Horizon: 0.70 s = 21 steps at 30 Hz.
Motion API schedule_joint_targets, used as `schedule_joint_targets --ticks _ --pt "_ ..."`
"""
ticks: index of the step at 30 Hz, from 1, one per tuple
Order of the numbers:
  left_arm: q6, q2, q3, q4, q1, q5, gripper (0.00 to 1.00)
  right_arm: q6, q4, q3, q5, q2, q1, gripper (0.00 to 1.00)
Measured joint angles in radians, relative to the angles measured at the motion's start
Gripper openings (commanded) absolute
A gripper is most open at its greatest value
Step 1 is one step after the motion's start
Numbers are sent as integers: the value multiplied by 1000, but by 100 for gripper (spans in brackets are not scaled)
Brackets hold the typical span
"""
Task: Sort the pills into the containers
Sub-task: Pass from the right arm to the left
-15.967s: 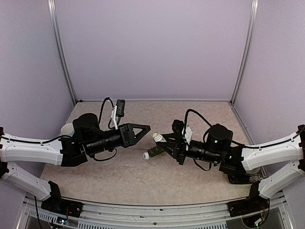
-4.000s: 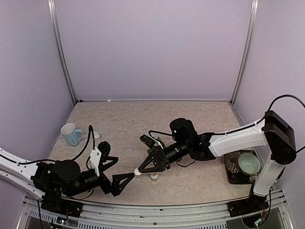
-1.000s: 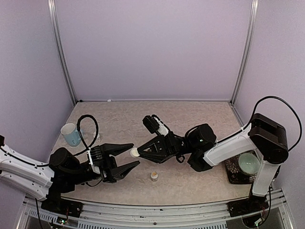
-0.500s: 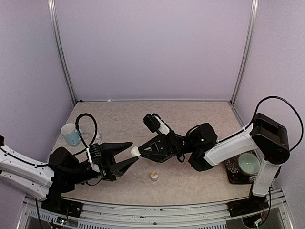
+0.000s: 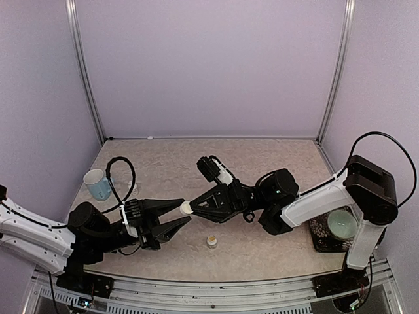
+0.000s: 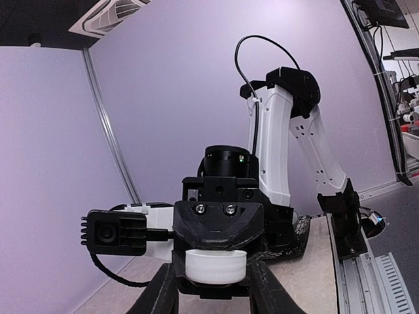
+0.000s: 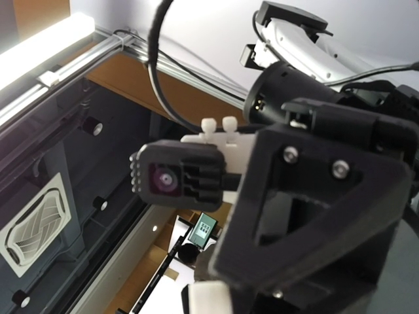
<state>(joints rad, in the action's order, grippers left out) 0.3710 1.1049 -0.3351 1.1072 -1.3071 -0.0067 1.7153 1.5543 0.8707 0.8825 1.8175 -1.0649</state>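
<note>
Beige tabletop (image 5: 262,163) below, right claw (image 5: 192,207) gripping loose white cap (image 5: 185,209) — pointing left, inside left claw (image 5: 185,211), contact unclear

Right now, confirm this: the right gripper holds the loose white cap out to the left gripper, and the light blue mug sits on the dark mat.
Not the mug: the top external view shows the pale green bowl on the dark mat; the light blue mug stands at far left. The right gripper does hold the loose white cap out to the left gripper.
</note>
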Motion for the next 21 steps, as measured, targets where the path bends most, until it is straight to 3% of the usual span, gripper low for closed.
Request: schedule_joint_targets --ticks 16,21 --pt "0 12 0 -1 5 9 33 0 0 0 0 0 0 13" --pt "-1 13 -1 0 5 11 40 0 0 0 0 0 0 13"
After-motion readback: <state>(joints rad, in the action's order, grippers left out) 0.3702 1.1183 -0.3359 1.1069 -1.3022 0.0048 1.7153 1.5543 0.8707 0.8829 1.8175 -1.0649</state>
